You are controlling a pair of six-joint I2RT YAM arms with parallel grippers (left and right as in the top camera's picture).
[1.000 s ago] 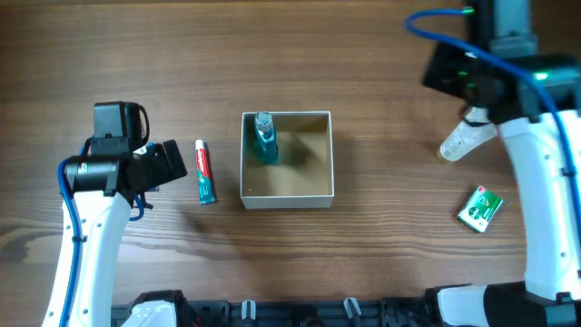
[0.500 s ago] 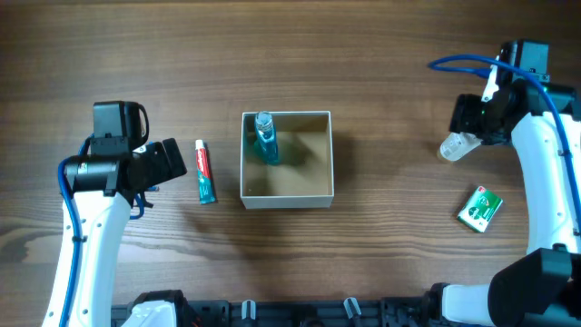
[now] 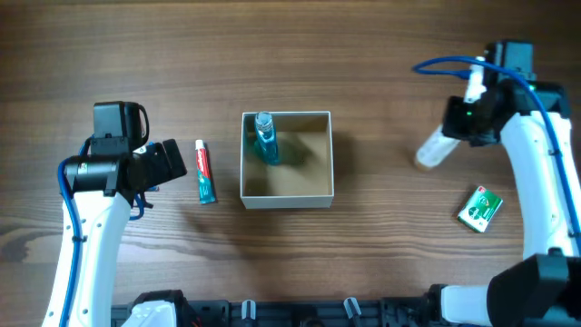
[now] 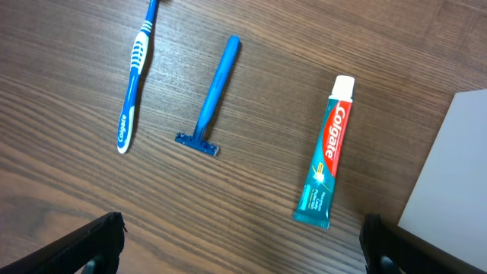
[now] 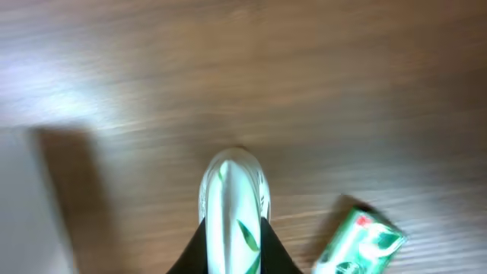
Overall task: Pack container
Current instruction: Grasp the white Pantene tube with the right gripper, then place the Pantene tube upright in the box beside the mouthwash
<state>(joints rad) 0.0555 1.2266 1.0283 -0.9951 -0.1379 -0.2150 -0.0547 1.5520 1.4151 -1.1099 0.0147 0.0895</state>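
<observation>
overhead layout: the container [image 3: 287,202], a square open-topped box, sits at the centre of the wooden table [image 3: 363,54]. a blue bottle [image 3: 264,138] stands upright in its 10 o'clock corner. a toothpaste tube [image 3: 206,171] lies just beside the container at 9 o'clock. the left gripper [image 4: 242,247], at 9 o'clock of the tube, has its jaws wide apart and empty. its wrist view also shows a toothbrush [image 4: 134,84] and a razor [image 4: 211,97]. the right gripper [image 5: 232,262], at 3 o'clock of the container and well apart from it, clamps a pale translucent bottle [image 3: 434,150]. a green packet [image 3: 479,208] lies at 5 o'clock of that bottle.
</observation>
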